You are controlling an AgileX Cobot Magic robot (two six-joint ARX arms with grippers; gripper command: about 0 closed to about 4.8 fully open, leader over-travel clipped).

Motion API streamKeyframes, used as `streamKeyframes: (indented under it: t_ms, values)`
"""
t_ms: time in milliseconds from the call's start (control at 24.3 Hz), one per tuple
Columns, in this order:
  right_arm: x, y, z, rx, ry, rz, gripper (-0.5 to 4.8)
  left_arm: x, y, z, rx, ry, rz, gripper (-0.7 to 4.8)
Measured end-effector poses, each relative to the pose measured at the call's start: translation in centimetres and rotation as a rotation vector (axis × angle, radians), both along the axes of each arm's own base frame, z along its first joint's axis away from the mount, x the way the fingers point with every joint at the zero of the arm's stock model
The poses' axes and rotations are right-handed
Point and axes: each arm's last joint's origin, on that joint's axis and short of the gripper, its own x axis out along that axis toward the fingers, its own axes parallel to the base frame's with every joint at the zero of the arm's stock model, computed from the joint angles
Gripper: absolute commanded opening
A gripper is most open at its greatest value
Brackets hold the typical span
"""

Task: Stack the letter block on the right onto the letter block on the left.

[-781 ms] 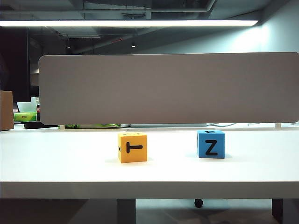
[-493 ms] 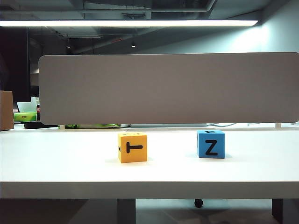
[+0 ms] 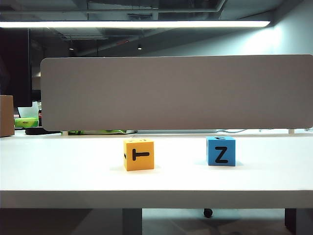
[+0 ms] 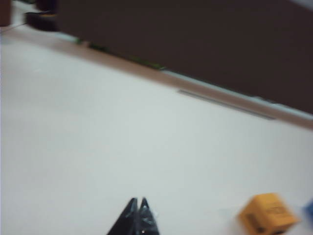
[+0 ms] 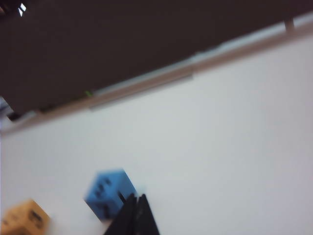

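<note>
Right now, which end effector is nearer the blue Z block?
Right. The right end effector, shut, is still well away from the blue Z block; the left end effector, shut, is farther off, beyond the yellow block.

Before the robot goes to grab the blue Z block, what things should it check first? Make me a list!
1. Blue Z block standing flat on the white table, nothing on top: ok.
2. Orange T block has a free top to stack on: ok.
3. Blocks apart with a clear gap, so grabbing one should not bump the other: ok.
4. Right gripper open wide enough for the blue block: not ok, fingertips are shut together.
5. Right gripper lined up over the blue block: cannot tell; the wrist view is blurred and neither arm shows in the exterior view.
6. Left gripper out of the way: ok, shut, with the orange block off to one side.
</note>
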Motion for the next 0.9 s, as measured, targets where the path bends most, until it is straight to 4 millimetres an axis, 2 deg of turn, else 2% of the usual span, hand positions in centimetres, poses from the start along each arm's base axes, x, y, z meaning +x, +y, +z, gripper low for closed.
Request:
streamKeyframes:
  t_ms: [41,82,206,288,370,493,617,658,781,822,904]
  values:
    - [-0.5,0.0,1.4,0.004,-0.027,0.001,-0.03,-0.2,-0.1,0.9,-0.002,-0.028,-0.039,-0.06]
    - [-1.5,0.0,4.0,0.003,-0.059,0.002,-0.03,-0.8,-0.4,2.8,0.028,-0.088,-0.125,-0.06]
    - [-2.8,0.0,6.4,-0.058,-0.049,0.02,-0.03,-2.0,-0.7,6.2,0.102,-0.186,-0.253,-0.06]
    - [-3.4,0.1,7.9,-0.135,-0.018,0.057,-0.03,-2.5,-0.9,8.1,0.143,-0.186,-0.313,-0.06]
    - [-3.8,0.2,9.4,-0.213,0.011,0.094,-0.03,-2.1,-1.0,8.9,0.188,-0.093,-0.368,-0.06]
    - [-3.2,0.3,11.3,-0.298,0.08,0.153,-0.03,-0.3,-1.2,9.2,0.254,0.049,-0.471,-0.06]
    - [-1.4,0.6,12.8,-0.338,0.177,0.244,-0.02,1.8,-1.4,10.0,0.296,0.106,-0.547,-0.06]
    - [0.3,0.8,13.9,-0.337,0.244,0.324,-0.01,2.8,-1.6,10.5,0.31,0.119,-0.584,-0.06]
    - [2.9,1.4,15.3,-0.323,0.351,0.409,0.0,4.1,-2.5,10.3,0.336,0.151,-0.669,-0.06]
    - [4.4,1.8,15.8,-0.321,0.397,0.44,0.17,4.3,-2.8,10.2,0.348,0.155,-0.697,-0.06]
    - [7.5,2.9,16.2,-0.331,0.485,0.472,0.97,4.8,-3.7,10.1,0.373,0.16,-0.755,-0.06]
